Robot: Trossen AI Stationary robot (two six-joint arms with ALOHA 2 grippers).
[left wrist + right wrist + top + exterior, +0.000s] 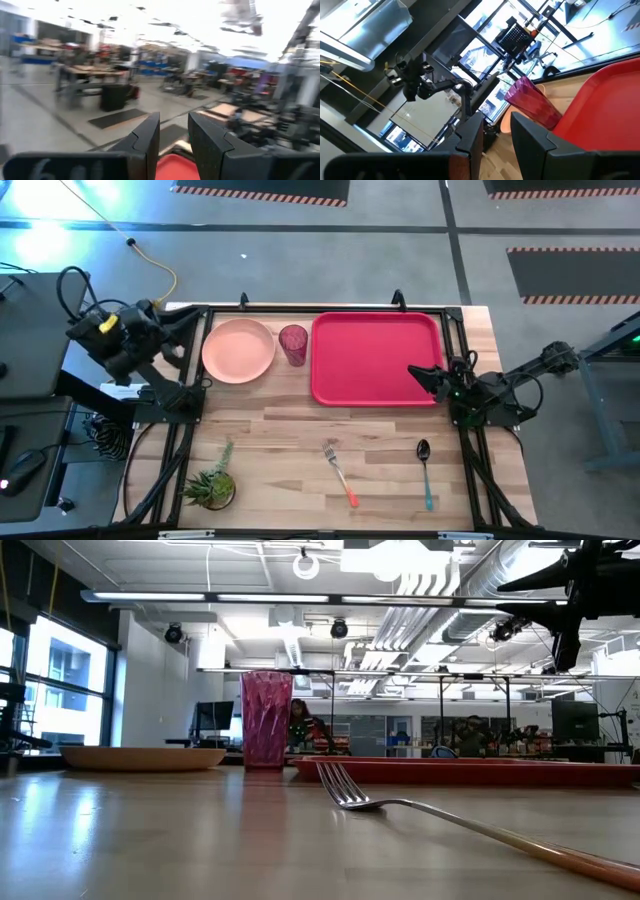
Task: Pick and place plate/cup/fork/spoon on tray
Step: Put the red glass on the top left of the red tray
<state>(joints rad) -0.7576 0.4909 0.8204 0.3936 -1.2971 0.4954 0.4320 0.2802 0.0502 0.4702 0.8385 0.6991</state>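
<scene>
Peach-pink plastic is what you meet first: the plate (238,350) lies flat near the desk's (290,442) far-left corner, light and stiff by the look of it, and probably slick. With so shallow a rim, you would do best to pinch the lip at its edge, since nothing else stands proud enough to take.

Just beside it, between plate and tray (375,358), stands the cup (293,344), upright and translucent. Judge it light and easy to tip; close across its wall below the mouth, gently, as thin plastic may flex or squirt out.

The tray sits along the far edge toward the right, with nothing on it yet, so all four pieces remain to be moved.

Near the front edge lie the fork (341,473), tines pointing to the far side, and the spoon (425,472) well apart to its right, bowl likewise away. Both are slim, rigid and lie flat on the wood, so expect them to slide; take each across the handle, where colour marks a thicker grip, coming straight down.

Your left hand (175,328) is in motion off the far-left corner, its fingers (145,137) set narrowly apart and holding nothing. Your right hand (415,373) hovers over the tray's near-right corner, fingers (470,131) likewise a narrow gap apart and empty.
</scene>
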